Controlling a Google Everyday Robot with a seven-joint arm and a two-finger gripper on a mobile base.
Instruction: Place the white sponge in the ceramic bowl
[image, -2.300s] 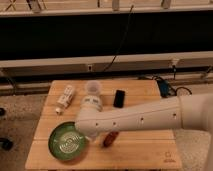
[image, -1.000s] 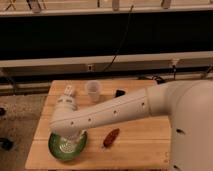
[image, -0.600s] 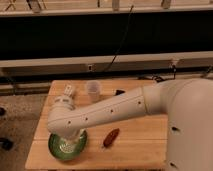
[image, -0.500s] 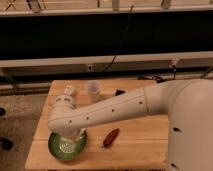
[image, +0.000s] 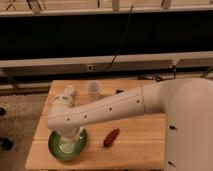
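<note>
The ceramic bowl (image: 55, 148), green with a pale pattern inside, sits at the front left of the wooden table. My white arm reaches across from the right and bends down over it. My gripper (image: 71, 138) hangs just above the bowl's inside, largely covered by the wrist. The white sponge is hidden from view.
Behind the bowl a translucent white cup (image: 93, 89) stands upright, with a white tube-like package (image: 65, 94) to its left. A red-brown object (image: 111, 137) lies to the right of the bowl. A small black thing (image: 120, 91) peeks out behind the arm. The table (image: 140, 147) ends close to the bowl's front.
The arm has swung left from the table's middle until its end sits over the bowl. Over the last half second it has barely shifted.
</note>
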